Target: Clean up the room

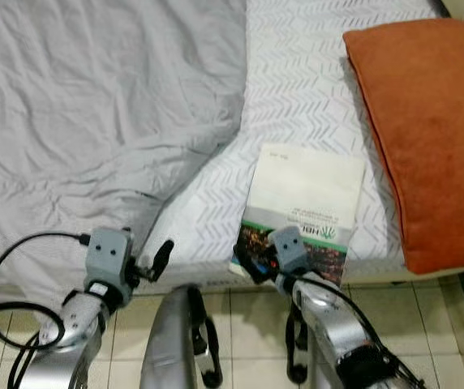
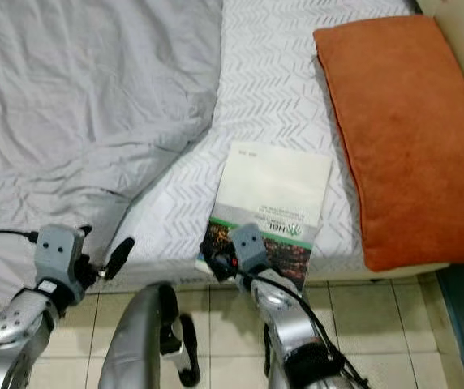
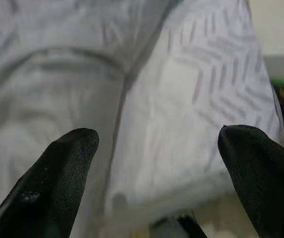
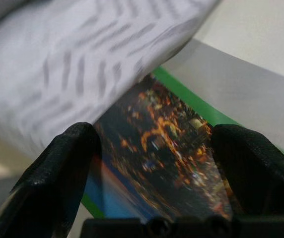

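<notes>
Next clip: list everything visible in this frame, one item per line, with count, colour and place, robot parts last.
Magazine: one, white cover with a green stripe and dark city photo, at the bed's near edge, overhanging slightly.
Pillow: one, orange, on the bed to the robot's right.
Duvet: one, plain grey, rumpled over the bed's left side.
Bedsheet: one, white with grey chevrons, on the mattress.
Floor: beige tiles, below the bed.
Left gripper: one, black fingers open, near the bed edge.
Right gripper: one, black fingers open on either side of the magazine's near end.

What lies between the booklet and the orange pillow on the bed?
Only bare chevron-patterned sheet separates the booklet from the orange pillow, as the left eye view shows.
</notes>
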### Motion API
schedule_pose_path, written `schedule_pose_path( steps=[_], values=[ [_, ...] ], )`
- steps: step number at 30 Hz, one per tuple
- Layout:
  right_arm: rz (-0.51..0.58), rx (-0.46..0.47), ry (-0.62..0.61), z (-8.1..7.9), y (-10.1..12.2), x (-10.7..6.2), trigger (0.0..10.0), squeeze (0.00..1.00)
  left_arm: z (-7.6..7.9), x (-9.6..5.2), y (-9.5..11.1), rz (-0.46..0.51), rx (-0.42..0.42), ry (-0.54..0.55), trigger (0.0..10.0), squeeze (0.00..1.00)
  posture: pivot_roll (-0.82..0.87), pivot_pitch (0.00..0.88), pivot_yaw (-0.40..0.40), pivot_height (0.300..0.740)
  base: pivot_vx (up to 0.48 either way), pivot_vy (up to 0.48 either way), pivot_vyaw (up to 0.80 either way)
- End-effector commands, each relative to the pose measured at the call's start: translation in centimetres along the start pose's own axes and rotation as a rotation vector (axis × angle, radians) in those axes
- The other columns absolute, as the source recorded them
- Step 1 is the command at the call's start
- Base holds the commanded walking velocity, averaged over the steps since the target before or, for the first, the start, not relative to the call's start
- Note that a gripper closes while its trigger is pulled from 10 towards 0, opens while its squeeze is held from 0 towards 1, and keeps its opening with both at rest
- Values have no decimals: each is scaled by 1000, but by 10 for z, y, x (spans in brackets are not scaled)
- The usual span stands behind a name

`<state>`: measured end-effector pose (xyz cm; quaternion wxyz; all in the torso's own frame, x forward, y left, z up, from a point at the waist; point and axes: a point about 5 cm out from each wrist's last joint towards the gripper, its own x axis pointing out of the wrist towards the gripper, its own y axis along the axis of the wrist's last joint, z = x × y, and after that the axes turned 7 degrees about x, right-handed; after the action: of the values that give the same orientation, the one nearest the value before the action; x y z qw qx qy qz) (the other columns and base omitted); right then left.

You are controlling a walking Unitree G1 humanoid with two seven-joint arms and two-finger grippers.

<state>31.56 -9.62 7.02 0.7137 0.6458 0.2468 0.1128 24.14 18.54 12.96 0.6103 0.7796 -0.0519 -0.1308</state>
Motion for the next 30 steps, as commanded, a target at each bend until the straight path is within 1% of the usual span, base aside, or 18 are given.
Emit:
schedule_pose_path(
  steps=[1, 2, 3, 4, 5, 6, 7, 8, 12, 14, 17, 19, 20, 21, 22, 23, 26, 30],
  values=[
    [-203, 19, -111, 21, -43, -18, 10000, 0, 0, -6, -3, -27, -3, 9, 10000, 0, 183, 564, 131, 615, 0, 0, 0],
    [-191, -74, -101, 28, -36, -17, 10000, 0, 3, -8, -4, -37, -15, 10, 10000, 0, 169, 556, 112, 615, 0, 0, 0],
    [-179, -142, -92, 35, -29, -16, 10000, 0, 7, -9, -4, -42, -29, 11, 10000, 0, 164, 554, 104, 615, 0, 0, 0],
    [-171, -188, -84, 39, -25, -15, 10000, 0, 10, -10, -4, -48, -41, 12, 10000, 0, 160, 552, 100, 615, 0, 0, 0],
    [-171, -188, -84, 39, -25, -15, 10000, 0, 10, -10, -4, -48, -41, 12, 10000, 0, 160, 552, 100, 615, 0, 0, 0],
    [-147, -284, -83, 51, -11, -13, 10000, 0, 19, -12, -6, -58, -66, 8, 10000, 0, 150, 545, 88, 615, 0, 0, 0],
    [-140, -312, -85, 55, -7, -12, 10000, 0, 21, -13, -6, -61, -72, 6, 10000, 0, 150, 545, 88, 615, 0, 0, 0],
    [-140, -312, -85, 55, -7, -12, 10000, 0, 21, -13, -6, -61, -72, 6, 10000, 0, 150, 545, 88, 615, 0, 0, 0],
    [-140, -384, -104, 68, 2, -10, 10000, 0, 32, -14, -9, -76, -85, -20, 10000, 0, 139, 536, 74, 615, 0, 0, 0],
    [-142, -395, -107, 70, 2, -10, 10000, 0, 34, -14, -10, -79, -87, -24, 10000, 0, 138, 536, 73, 615, 0, 0, 0],
    [-150, -455, -109, 78, 6, -11, 10000, 0, 40, -15, -11, -89, -99, -31, 10000, 0, 129, 536, 65, 615, 0, 0, 0],
    [-152, -460, -112, 80, 7, -11, 10000, 0, 41, -15, -11, -91, -101, -31, 10000, 0, 126, 536, 63, 615, 0, 0, 0],
    [-156, -479, -114, 83, 7, -12, 10000, 0, 42, -15, -12, -93, -104, -31, 10000, 0, 122, 535, 61, 615, 0, 0, 0],
    [-169, -523, -114, 87, 6, -15, 10000, 0, 43, -15, -13, -96, -108, -30, 10000, 0, 120, 534, 56, 615, 0, 0, 0],
    [-169, -523, -114, 87, 6, -15, 10000, 0, 43, -15, -13, -96, -108, -30, 10000, 0, 120, 534, 56, 615, 0, 0, 0],
    [-193, -565, -119, 92, 3, -20, 10000, 0, 44, -14, -13, -97, -114, -29, 10000, 0, 117, 533, 54, 615, 0, 0, 0],
    [-212, -582, -130, 98, 1, -24, 10000, 0, 45, -14, -14, -97, -118, -28, 10000, 0, 110, 533, 50, 615, 0, 0, 0],
    [-247, -628, -144, 111, 0, -32, 10000, 0, 48, -13, -14, -97, -127, -25, 10000, 0, 104, 532, 44, 615, 0, 0, 0]
  ],
)
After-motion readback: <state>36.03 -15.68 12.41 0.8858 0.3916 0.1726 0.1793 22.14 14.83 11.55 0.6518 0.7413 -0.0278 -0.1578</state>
